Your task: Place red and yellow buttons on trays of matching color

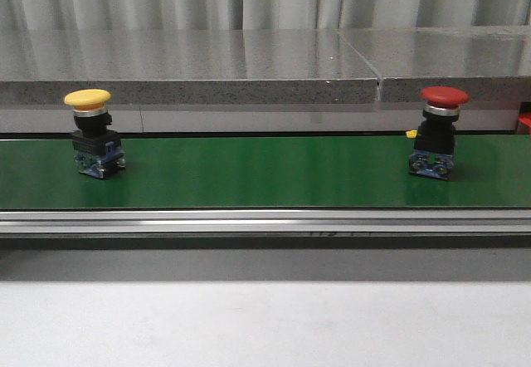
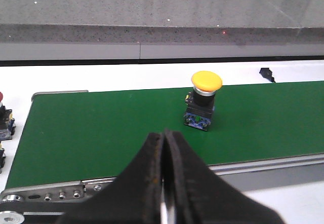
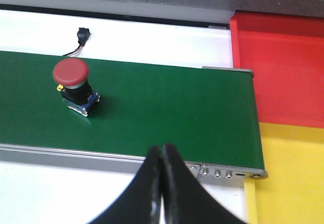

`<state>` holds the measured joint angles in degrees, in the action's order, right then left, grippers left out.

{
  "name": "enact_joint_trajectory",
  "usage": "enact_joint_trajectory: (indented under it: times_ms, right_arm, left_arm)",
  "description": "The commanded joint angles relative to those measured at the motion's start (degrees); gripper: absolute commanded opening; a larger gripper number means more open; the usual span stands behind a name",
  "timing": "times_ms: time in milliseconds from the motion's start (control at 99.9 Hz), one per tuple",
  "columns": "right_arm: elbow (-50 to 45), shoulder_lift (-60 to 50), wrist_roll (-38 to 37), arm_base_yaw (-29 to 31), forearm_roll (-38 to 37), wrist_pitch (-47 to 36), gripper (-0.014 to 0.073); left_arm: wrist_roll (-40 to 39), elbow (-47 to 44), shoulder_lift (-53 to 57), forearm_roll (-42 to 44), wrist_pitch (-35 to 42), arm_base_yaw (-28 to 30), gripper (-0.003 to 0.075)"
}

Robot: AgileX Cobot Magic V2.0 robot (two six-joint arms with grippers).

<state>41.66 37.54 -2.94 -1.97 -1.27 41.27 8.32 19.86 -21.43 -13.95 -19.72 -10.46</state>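
Currently both buttons sit upright on the green conveyor belt (image 1: 249,172), well apart. Yellow button (image 1: 93,133) is toward the left end of the belt, red button (image 1: 437,132) toward the right end; each has a mushroom cap on a black body with a blue contact block at the base, resting on the belt. Neither is touched by anything. Left gripper (image 2: 164,148) has its fingers (image 2: 149,168) clenched together, nothing between them, hanging on the near side of the belt edge with the yellow button ahead of it on the belt. Right gripper (image 3: 161,155) is the same: fingers (image 3: 172,183) pressed closed and empty, near the belt's front rail, red button off to one side on the belt. Red tray (image 3: 283,72) lies just past the belt's right end, yellow tray (image 3: 291,178) directly adjoining it on the near side; both show bare floors. Grey stone ledge (image 1: 191,64) runs behind the belt, white worktop (image 1: 265,325) in front. A small black connector with wires (image 3: 81,34) lies on the white surface behind the belt.
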Motion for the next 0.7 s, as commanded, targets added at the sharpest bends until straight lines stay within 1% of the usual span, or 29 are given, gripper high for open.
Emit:
enact_joint_trajectory:
  times_ms: [0, 60, 110, 180, 220, 230, 250, 280, 290, 300, 320, 330, 340, 370, 390, 420, 430, 510, 690]
  right_arm:
    - [4.0, 5.4, 0.0, -0.1, 0.0, -4.0, -0.0067]
    - [4.8, 8.3, 0.0, -0.1, -0.1, -4.7, -0.0064]
    - [5.2, 10.3, 0.0, -0.1, -0.1, -4.7, -0.0041]
    - [5.3, 12.9, 0.0, -0.1, 0.2, -4.7, 0.0046]
    - [5.3, 14.2, 0.0, -0.1, 0.6, -4.4, 0.0132]
    - [5.3, 14.3, 0.0, -0.1, 0.8, -4.3, 0.0166]
    - [5.3, 14.8, 0.0, -0.1, 0.9, -4.2, 0.0202]
    - [5.3, 15.5, 0.0, -0.1, 1.3, -3.9, 0.0298]
    - [5.3, 15.6, 0.0, -0.1, 1.3, -3.8, 0.0318]
    - [5.3, 15.7, 0.0, -0.1, 1.3, -3.7, 0.0359]
    - [5.3, 16.0, 0.0, -0.1, 1.3, -3.5, 0.0400]
    - [5.3, 16.2, 0.0, -0.1, 1.3, -3.5, 0.0442]
    - [5.3, 16.2, 0.0, -0.1, 1.3, -3.5, 0.0461]
    - [5.3, 16.3, 0.0, -0.1, 1.6, -3.4, 0.0556]
    - [5.3, 16.4, 0.0, -0.1, 1.8, -3.3, 0.0590]
    - [5.3, 16.4, 0.0, -0.1, 2.0, -3.2, 0.0665]
    - [5.3, 16.4, 0.0, -0.1, 2.0, -3.2, 0.0675]
    - [5.3, 16.4, 0.0, -0.1, 2.0, -3.2, 0.0636]
    - [5.9, 19.5, 0.0, -0.1, 3.3, -3.1, 0.0633]
  left_arm:
    - [0.0, 1.3, -0.3, -0.5, 4.4, -0.5, -0.0019]
    - [0.0, 1.3, -0.3, -0.5, 4.4, -0.5, -0.0019]
    - [0.0, 1.3, -0.3, -0.5, 4.4, -0.5, -0.0019]
    - [0.0, 1.3, -0.3, -0.5, 4.4, -0.5, -0.0019]
    - [0.0, 1.3, -0.3, -0.5, 4.4, -0.5, -0.0019]
    - [0.0, 1.3, -0.3, -0.5, 4.4, -0.5, -0.0019]
    - [0.0, 1.3, -0.3, -0.5, 4.4, -0.5, -0.0019]
    - [0.0, 1.3, -0.3, -0.5, 4.4, -0.5, -0.0019]
    - [0.0, 1.3, -0.3, -0.5, 4.4, -0.5, -0.0019]
    - [0.0, 1.3, -0.3, -0.5, 4.4, -0.5, -0.0019]
    - [0.0, 1.3, -0.3, -0.5, 4.4, -0.5, -0.0019]
    - [0.0, 1.3, -0.3, -0.5, 4.4, -0.5, -0.0019]
    - [0.0, 1.3, -0.3, -0.5, 4.4, -0.5, -0.0019]
    - [0.0, 1.3, -0.3, -0.5, 4.4, -0.5, -0.0019]
    - [0.0, 1.3, -0.3, -0.5, 4.4, -0.5, -0.0019]
    - [0.0, 1.3, -0.3, -0.5, 4.4, -0.5, -0.0019]
    - [0.0, 1.3, -0.3, -0.5, 4.4, -0.5, -0.0019]
    - [0.0, 1.3, -0.3, -0.5, 4.4, -0.5, -0.0019]
    - [0.0, 1.3, -0.3, -0.5, 4.4, -0.5, -0.0019]
